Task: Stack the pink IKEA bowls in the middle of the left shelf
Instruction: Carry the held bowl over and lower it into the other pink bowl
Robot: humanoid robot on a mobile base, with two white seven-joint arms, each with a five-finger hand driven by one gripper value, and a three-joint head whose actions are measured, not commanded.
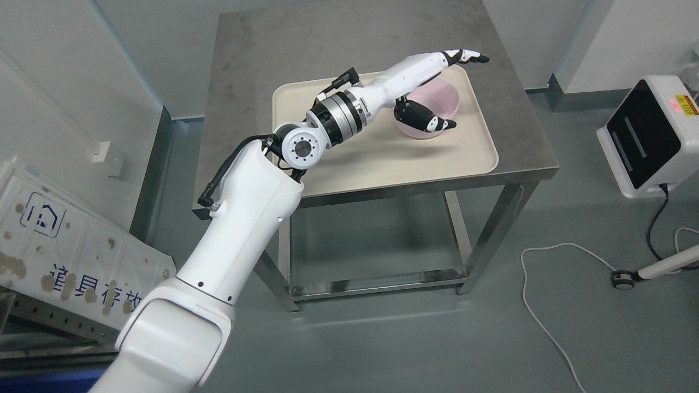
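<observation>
Pink bowl [434,103] should be gripped squarely across its rim before any lift, so that no tilt is allowed. It is seen on the cream tray [382,158], under the left hand [431,90], between the outstretched fingers [467,56] above and the thumb [431,121] below; contact cannot be confirmed.

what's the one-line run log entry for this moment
arm: left | left hand: open over pink bowl, no grasp seen | bowl: on beige tray on steel table | right arm: not in view
</observation>
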